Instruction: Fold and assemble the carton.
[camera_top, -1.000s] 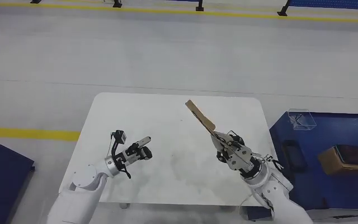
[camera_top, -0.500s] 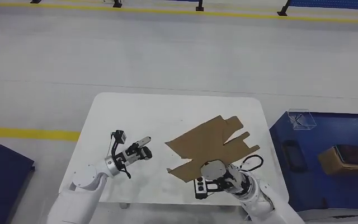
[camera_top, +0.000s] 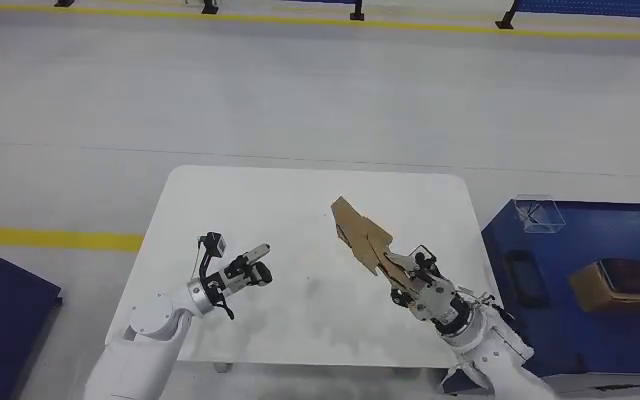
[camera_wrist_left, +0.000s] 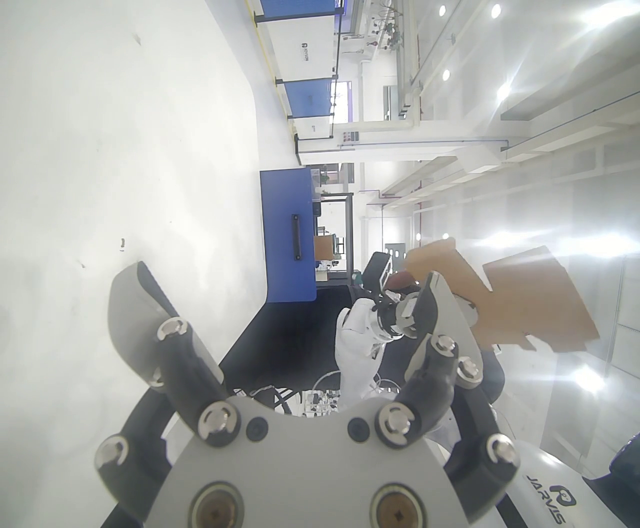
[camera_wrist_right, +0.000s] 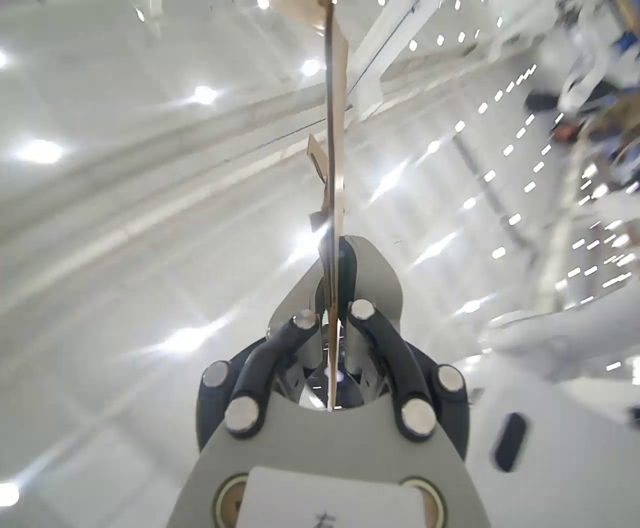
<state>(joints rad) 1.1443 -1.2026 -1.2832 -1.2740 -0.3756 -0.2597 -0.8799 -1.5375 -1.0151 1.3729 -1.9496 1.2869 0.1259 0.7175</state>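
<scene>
A flat brown carton (camera_top: 362, 238) is held up in the air over the right half of the white table (camera_top: 270, 200), standing nearly edge-on to the top view. My right gripper (camera_top: 398, 272) is shut on its lower edge. In the right wrist view the carton (camera_wrist_right: 334, 150) rises as a thin sheet out of the shut gripper (camera_wrist_right: 334, 260). My left gripper (camera_top: 262, 249) hovers open over the left part of the table with nothing between its fingers. The left wrist view has the carton (camera_wrist_left: 530, 305) far off, beyond my open left gripper (camera_wrist_left: 280, 295).
A blue cabinet (camera_top: 560, 290) stands right of the table, with a clear plastic box (camera_top: 538, 212) on its top and a brown box (camera_top: 604, 284) beside it. A yellow line (camera_top: 70, 240) runs across the floor on the left.
The right arm swung the carton: edge-on and upright a second ago, broad face to the top view and still high half a second ago, now nearly edge-on again. The left arm stayed still.
</scene>
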